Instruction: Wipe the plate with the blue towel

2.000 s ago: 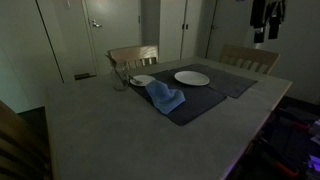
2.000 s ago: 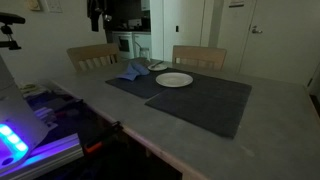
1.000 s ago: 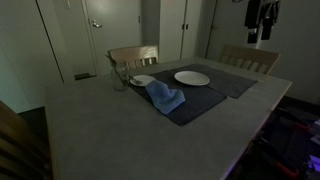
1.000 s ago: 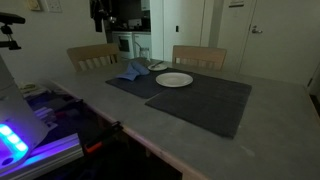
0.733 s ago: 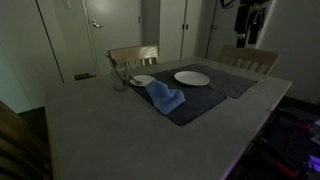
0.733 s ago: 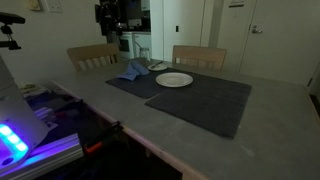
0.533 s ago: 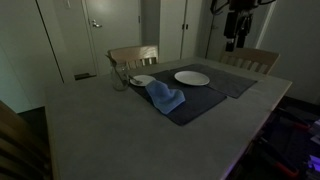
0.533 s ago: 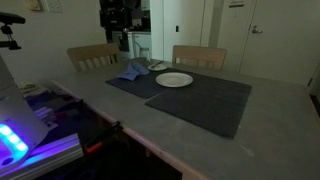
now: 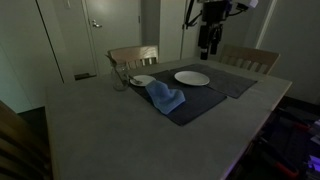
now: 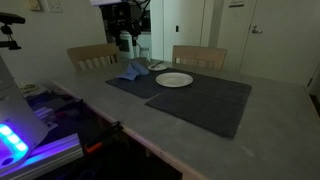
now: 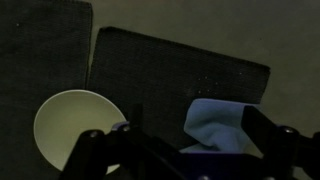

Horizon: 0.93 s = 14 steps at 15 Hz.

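Hanging high above the worktop, the end effector is spread wide with nothing between its fingers. The white plate lies on the dark mats, with the blue towel crumpled near it. The wrist view shows both below.

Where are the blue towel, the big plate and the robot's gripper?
blue towel (image 9: 165, 97): in an exterior view, middle of the crumpled cloth.
big plate (image 9: 192, 77): in an exterior view, centre of the dish.
gripper (image 9: 209, 50): in an exterior view, between its fingertips.
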Each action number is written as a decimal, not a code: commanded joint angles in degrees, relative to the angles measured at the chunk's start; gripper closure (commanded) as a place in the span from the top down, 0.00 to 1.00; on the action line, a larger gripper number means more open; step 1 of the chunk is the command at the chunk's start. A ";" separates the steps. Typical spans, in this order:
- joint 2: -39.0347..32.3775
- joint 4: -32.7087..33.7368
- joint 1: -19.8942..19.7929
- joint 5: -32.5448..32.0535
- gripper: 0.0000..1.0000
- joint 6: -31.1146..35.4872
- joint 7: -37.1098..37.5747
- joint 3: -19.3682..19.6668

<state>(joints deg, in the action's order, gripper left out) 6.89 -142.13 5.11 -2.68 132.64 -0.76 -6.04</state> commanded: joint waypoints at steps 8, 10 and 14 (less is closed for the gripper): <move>-15.24 13.61 3.13 -4.35 1.00 2.04 -1.40 -1.76; -17.37 14.57 3.17 -2.80 1.00 4.70 -2.94 -1.97; -21.30 14.68 2.18 2.17 1.00 13.74 -9.75 -3.35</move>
<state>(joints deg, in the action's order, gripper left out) -10.71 -128.83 8.45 -4.58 141.45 -4.67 -8.05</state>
